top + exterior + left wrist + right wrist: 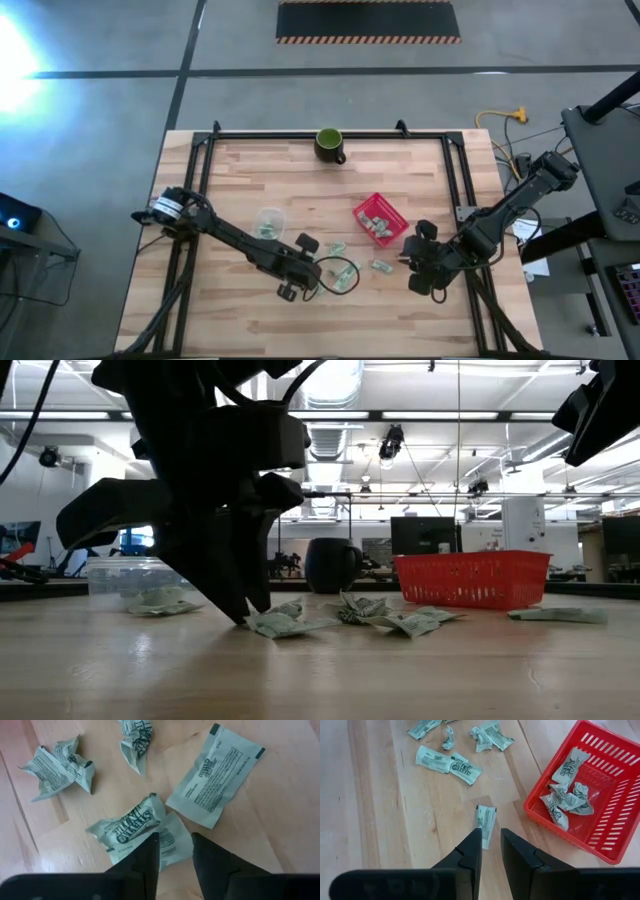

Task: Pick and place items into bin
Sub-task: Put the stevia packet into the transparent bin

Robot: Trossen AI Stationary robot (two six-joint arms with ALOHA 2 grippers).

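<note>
The left gripper [322,272] is lowered to the table near its front middle, over a small cluster of packets [338,266]. In the left wrist view its fingers [145,862] are set narrowly apart, with the edge of one crumpled packet [165,840] seen in the gap between them; whether that packet is actually pinched cannot be told. In the low view the fingertips are seen touching the wood right at a packet [285,623]. A flat packet [215,775] and two crumpled ones [60,767] are spread on the wood just beyond.

The right gripper [412,268] is held above the table to the right of the bin [380,219]. Its fingers [470,860] are kept close together with a thin gap, and nothing is seen between them. A single packet [486,822] is lying on the wood just ahead of them, beside the bin.

The red bin is placed right of the table's centre, and several packets [567,795] are already lying inside it. A clear tub [268,222] is standing left of centre, and a mug [330,145] at the far edge.
</note>
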